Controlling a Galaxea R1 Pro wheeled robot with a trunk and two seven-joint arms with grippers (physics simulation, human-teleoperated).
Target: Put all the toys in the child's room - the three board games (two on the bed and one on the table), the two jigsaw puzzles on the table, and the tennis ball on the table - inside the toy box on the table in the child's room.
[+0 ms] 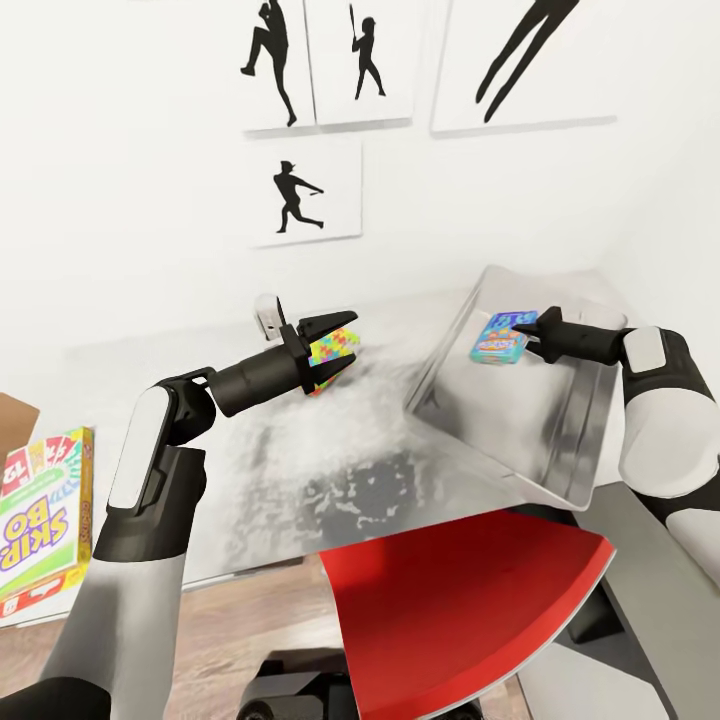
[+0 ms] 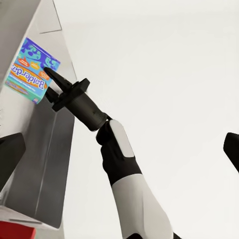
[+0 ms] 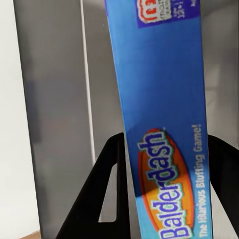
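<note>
My right gripper (image 1: pixel 520 338) is shut on the small blue board game (image 1: pixel 500 340), a "Balderdash" box (image 3: pixel 159 124), and holds it above the inside of the light grey toy box (image 1: pixel 540 440). The left wrist view shows that same box (image 2: pixel 32 69) in the right gripper (image 2: pixel 50 82) against the bin wall (image 2: pixel 45 164). My left gripper (image 1: pixel 350 342) hangs over the table (image 1: pixel 300 480) with its fingers (image 2: pixel 10 157) spread wide and nothing between them. A multicolour jigsaw puzzle (image 1: pixel 330 352) shows just behind it. The Skip-Bo board game (image 1: pixel 40 520) lies at the far left.
A red curved chair back (image 1: pixel 460 600) stands close in front of me under the table edge. The white wall with black baseball-player prints (image 1: pixel 305 195) runs right behind the table. A small grey object (image 1: pixel 268 315) sits by the wall.
</note>
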